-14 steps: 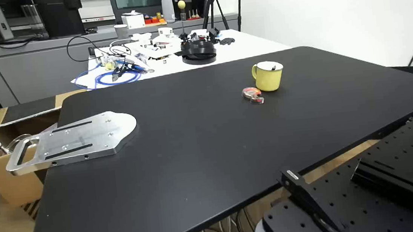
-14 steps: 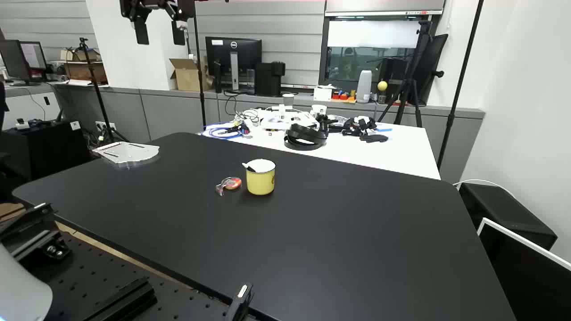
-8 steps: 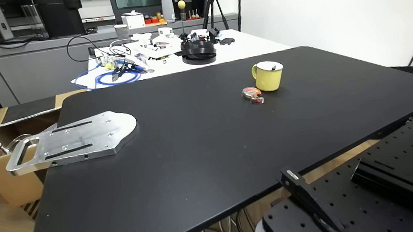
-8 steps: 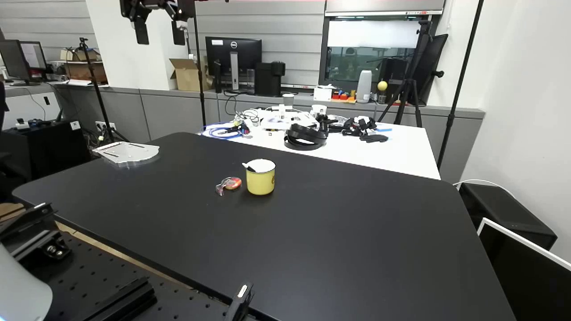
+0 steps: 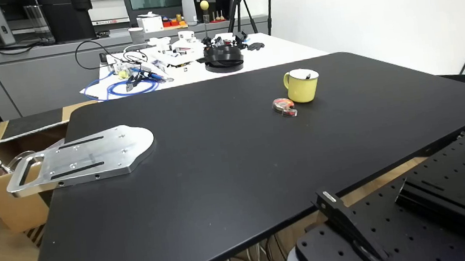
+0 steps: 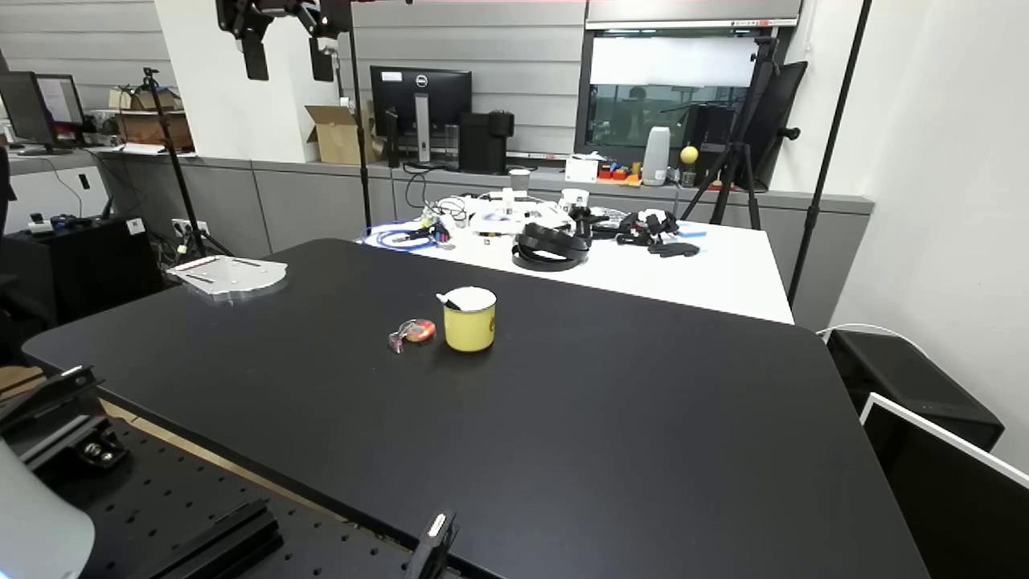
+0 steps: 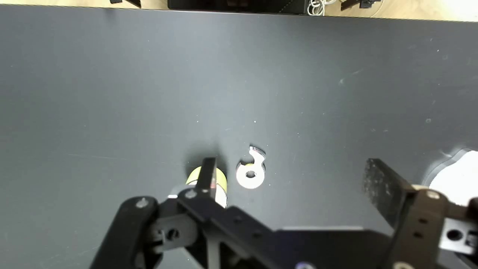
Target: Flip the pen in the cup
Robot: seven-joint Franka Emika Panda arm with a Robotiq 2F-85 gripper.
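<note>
The yellow cup point(image 6: 470, 328), white inside and dark at the rim, stands upright on the black bench point(image 6: 643, 450). The pen point(image 6: 444, 299) is in the cup, tilted against its rim: in both exterior views a dark part of it shows inside, and in an exterior view its pale end point(image 6: 440, 297) pokes out over the edge. Just beside the cup, not touching it, lies a small clear tape dispenser point(image 5: 283, 104) with a reddish roll.

Well above the cup, and to its left in an exterior view, hangs the gripper point(image 6: 289, 74), its jaws spread wide; in the wrist view one of them hides part of the cup, and the bench shows far below between them.

Well apart from the cup, a silvery metal plate point(image 5: 102, 149) with two dark slots lies over the bench's edge, and a cardboard box point(image 5: 16, 211) sits lower down past that edge. A black perforated platform point(image 6: 161, 486) is on the camera side of the cup in both exterior views.

Beyond the cup in both exterior views is a white table point(image 6: 707, 281) bearing black rings point(image 6: 555, 240) and a coiled blue cable point(image 5: 120, 93). Farthest from the cup, behind that table, a long grey counter point(image 6: 309, 201) carries a monitor point(image 6: 446, 88).
</note>
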